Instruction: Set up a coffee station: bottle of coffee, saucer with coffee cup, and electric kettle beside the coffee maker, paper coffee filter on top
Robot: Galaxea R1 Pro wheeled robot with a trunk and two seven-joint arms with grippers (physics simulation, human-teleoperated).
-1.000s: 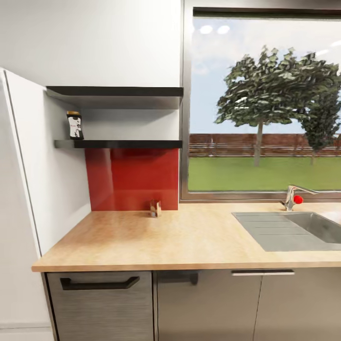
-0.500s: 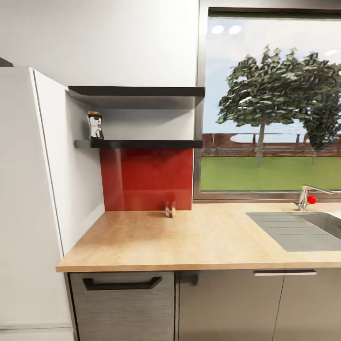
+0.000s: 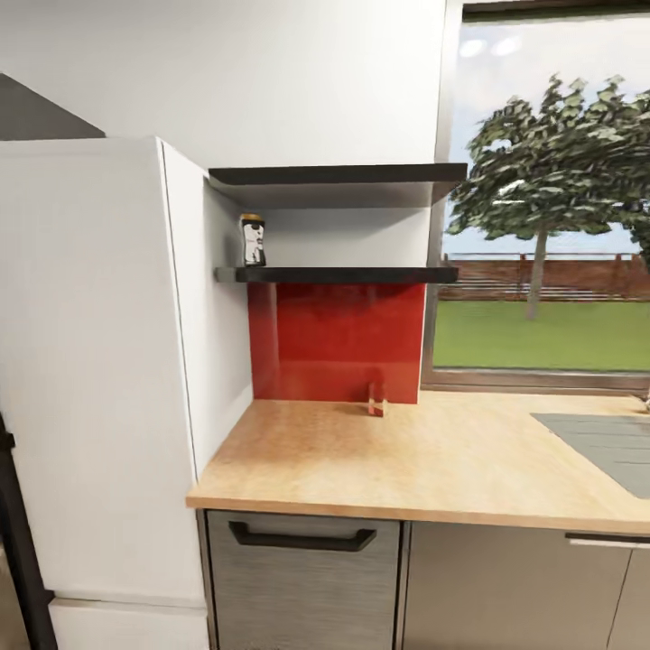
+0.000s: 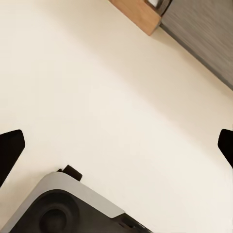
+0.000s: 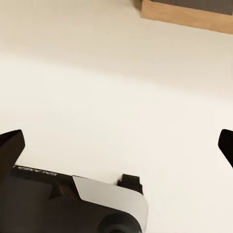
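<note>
- The bottle of coffee (image 3: 253, 239) stands upright on the lower shelf (image 3: 361, 274), at about 11 o'clock in the head view, close to the tall white cabinet (image 3: 99, 361); it sits at the shelf's far left end, so a reach for it must clear that cabinet's side
- Below it the wooden counter (image 3: 406, 460) is bare except for a small red-and-tan item (image 3: 376, 402) against the red backsplash (image 3: 338, 343), near the picture's centre; what it is I cannot tell
- A corner of the sink (image 3: 609, 447) shows at 3 o'clock
- Left gripper (image 4: 116, 145): both dark fingertips sit at opposite edges of its wrist view, spread wide, nothing between them, hanging over the pale floor (image 4: 111, 87), probably tucked low for travel
- Right gripper (image 5: 116, 145): likewise spread wide and empty above the floor
- Judging from this, the robot is approaching and no item is placed yet
</note>
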